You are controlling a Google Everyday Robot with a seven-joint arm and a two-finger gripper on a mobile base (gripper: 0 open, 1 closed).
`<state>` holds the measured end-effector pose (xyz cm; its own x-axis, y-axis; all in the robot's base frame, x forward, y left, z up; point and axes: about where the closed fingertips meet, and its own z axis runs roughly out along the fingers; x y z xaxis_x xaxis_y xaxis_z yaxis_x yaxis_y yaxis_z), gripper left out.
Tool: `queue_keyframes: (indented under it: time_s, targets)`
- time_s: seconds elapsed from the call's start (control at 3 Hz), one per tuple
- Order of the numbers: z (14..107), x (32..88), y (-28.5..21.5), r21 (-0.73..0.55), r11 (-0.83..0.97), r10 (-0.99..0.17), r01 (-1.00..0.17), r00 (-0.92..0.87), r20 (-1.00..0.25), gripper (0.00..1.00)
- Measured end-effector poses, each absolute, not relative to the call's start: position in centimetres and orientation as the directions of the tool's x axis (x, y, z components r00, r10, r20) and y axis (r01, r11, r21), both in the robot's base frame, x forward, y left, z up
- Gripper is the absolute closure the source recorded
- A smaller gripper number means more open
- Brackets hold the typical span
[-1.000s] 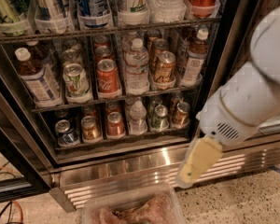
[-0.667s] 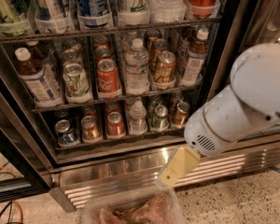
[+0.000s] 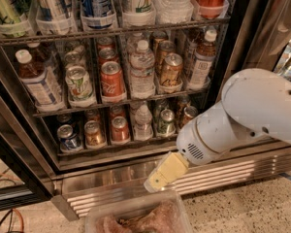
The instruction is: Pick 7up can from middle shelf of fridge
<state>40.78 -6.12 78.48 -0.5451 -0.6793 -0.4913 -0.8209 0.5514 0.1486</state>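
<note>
The 7up can (image 3: 79, 84) stands at the front of the middle shelf (image 3: 136, 101) of the fridge (image 3: 242, 38). It is in the 2nd row from the left, between a brown bottle (image 3: 36, 79) and a red can (image 3: 111, 80), both just beside it. The drinks stand in rows from front to back, so I judge the front one is the easiest to take. The gripper (image 3: 155, 181) hangs low before the base grille (image 3: 233, 171), well apart from the can, below it and to its right. I cannot tell how its jaws stand, and no can is in it. Above the can there is open room under the top rack (image 3: 111, 32). The front rail is low, so a straight approach seems possible, but the room at the sides is narrow.
</note>
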Motion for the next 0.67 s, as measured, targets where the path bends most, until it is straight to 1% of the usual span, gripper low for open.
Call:
queue_keyframes:
  time_s: [0.33, 0.67]
  targets:
    - [78.5, 40.8, -6.1, 0.148, 0.552, -0.678, -0.821, -0.545, -0.493, 0.00]
    - [77.8, 41.3, -5.0, 0.124, 0.568, -0.657, -0.814, -0.539, -0.528, 0.00]
